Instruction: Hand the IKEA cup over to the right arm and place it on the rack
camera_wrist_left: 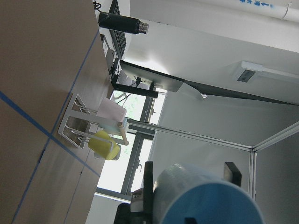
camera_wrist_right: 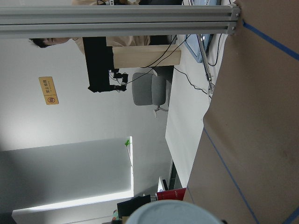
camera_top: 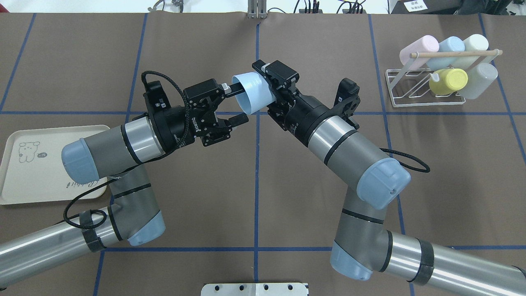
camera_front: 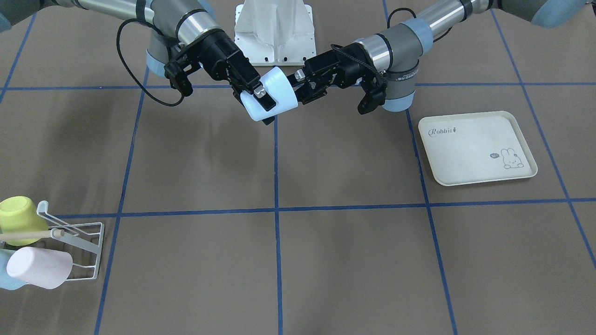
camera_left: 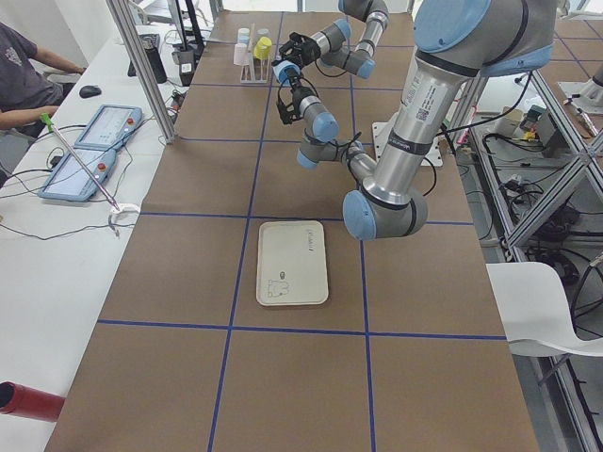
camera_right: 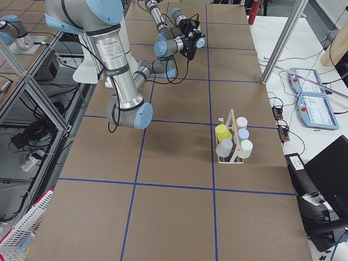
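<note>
The light-blue IKEA cup (camera_top: 254, 96) hangs on its side above the table's middle, mouth toward my left arm. My right gripper (camera_top: 265, 86) is shut on the cup's body, one finger over the top and one under it (camera_front: 264, 106). My left gripper (camera_top: 239, 103) stands open at the mouth; one finger reaches into the opening and the other sits outside, below the rim (camera_front: 298, 88). The left wrist view shows the cup (camera_wrist_left: 196, 196) close up at the bottom. The white wire rack (camera_top: 411, 102) with its wooden dowel stands at the far right (camera_front: 88, 253).
Several cups hang on the rack: pink, blue, white, yellow (camera_top: 448, 80) and translucent. A cream rabbit tray (camera_top: 16, 189) lies at the left edge under my left arm's elbow. A person (camera_left: 28, 85) sits at a side desk beyond the table.
</note>
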### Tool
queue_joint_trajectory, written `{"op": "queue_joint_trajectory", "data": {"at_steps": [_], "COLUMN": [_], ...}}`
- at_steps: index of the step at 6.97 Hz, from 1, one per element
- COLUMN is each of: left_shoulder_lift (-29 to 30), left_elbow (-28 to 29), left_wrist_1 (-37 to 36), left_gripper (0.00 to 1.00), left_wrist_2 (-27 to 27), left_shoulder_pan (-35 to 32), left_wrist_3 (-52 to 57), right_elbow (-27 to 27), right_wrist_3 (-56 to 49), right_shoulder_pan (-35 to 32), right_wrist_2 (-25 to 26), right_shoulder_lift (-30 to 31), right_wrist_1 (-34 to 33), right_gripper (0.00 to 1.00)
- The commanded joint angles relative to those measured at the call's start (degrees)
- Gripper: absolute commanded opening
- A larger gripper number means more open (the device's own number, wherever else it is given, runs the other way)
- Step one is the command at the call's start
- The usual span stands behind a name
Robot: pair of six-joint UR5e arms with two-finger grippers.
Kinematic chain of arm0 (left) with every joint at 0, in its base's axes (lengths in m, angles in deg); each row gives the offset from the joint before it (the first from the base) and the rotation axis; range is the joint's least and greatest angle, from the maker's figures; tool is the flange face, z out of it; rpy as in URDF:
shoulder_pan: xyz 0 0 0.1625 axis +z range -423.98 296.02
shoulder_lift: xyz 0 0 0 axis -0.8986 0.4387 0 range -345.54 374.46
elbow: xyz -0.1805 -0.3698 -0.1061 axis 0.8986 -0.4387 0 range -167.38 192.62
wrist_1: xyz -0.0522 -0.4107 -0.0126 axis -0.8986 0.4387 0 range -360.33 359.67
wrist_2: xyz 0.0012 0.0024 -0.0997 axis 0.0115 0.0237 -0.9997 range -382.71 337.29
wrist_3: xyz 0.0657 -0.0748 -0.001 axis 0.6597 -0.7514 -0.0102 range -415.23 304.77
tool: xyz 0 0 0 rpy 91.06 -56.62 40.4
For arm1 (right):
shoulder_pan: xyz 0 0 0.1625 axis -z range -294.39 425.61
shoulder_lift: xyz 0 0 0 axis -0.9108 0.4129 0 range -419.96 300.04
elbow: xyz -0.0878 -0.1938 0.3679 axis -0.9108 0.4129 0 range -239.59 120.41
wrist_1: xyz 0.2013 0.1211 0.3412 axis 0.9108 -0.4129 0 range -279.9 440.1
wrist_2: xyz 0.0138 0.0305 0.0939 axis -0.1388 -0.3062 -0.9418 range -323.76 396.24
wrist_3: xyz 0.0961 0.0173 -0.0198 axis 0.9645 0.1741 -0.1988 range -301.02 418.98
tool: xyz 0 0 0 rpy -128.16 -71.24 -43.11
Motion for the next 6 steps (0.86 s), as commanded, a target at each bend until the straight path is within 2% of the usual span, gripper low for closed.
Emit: {"op": "queue_joint_trajectory", "data": {"at_steps": [1, 4, 5, 6], "left_shoulder_lift": [-0.08, -1.56, -1.74, -2.18], "left_elbow": [-0.08, 0.00, 0.09, -0.60], "left_wrist_1": [0.09, -1.48, -4.28, -10.13], "left_gripper": [1.00, 1.00, 1.00, 1.00], "left_wrist_2": [-0.21, -0.56, -2.83, -5.11], "left_shoulder_pan": [-0.68, -5.76, -7.96, -9.81], "left_wrist_3": [0.10, 0.19, 2.54, 9.00], "right_elbow": [0.11, 0.46, 0.55, 0.47], "right_wrist_3": [-0.11, -5.98, -6.26, -10.00], "right_shoulder_pan": [-0.77, -3.49, -5.67, -6.74], "right_wrist_2": [0.07, 0.15, 0.15, 0.15], "right_shoulder_lift": [0.09, 0.09, 0.18, 0.09], "right_wrist_1": [-0.08, -0.60, -4.43, -10.13], "right_gripper": [0.00, 0.00, 0.00, 0.00]}}
